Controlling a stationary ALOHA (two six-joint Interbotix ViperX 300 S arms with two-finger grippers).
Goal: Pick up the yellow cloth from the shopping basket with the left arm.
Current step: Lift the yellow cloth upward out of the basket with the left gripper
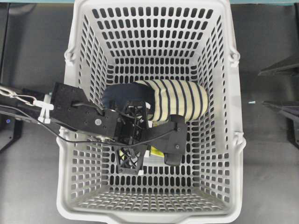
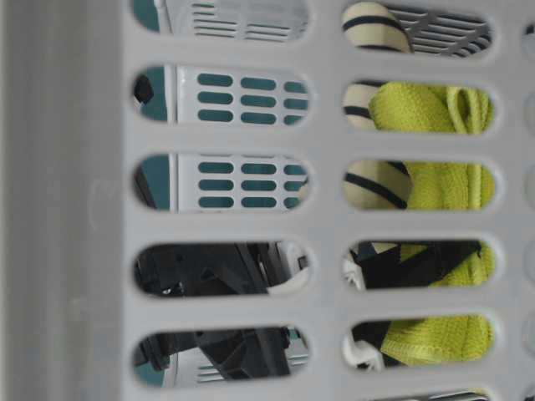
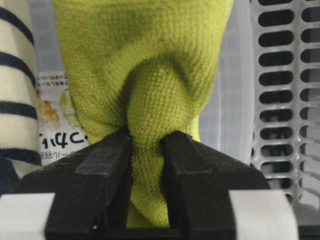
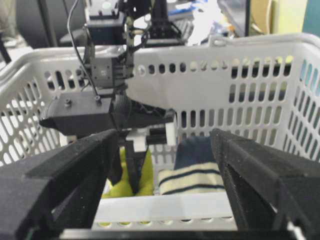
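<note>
Dark bench (image 1: 32,186) carried the shopping basket (image 1: 233,177); inside, the left pincer (image 3: 146,150) clamped a narrow fold of yellow cloth (image 3: 145,60). That thin pinch might slip during lifting, or snag the slipper (image 1: 180,100) just beside it.

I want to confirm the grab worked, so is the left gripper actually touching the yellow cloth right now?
Touching. The left wrist view shows the left gripper with both black fingers pressed against a bunched fold of the yellow cloth, with no gap on either side.
</note>
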